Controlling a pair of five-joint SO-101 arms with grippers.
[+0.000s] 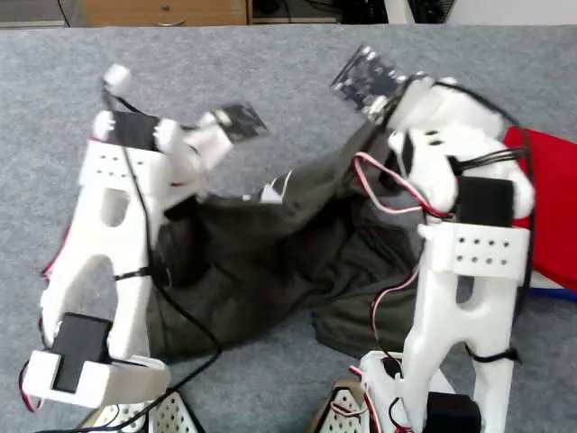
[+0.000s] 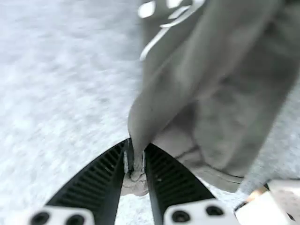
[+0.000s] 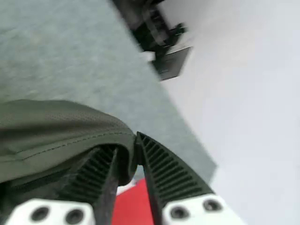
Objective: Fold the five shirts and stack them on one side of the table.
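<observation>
Olive-green cloth shirt [image 1: 270,257] slung arm to arm, long axis running between them; left gripper [image 2: 136,161] nipped tight on one edge, right gripper [image 3: 126,157] pinching the opposite fold.

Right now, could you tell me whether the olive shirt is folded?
Not folded: the olive shirt hangs rumpled between the left tool and the right tool, each shut on an edge of it.
</observation>
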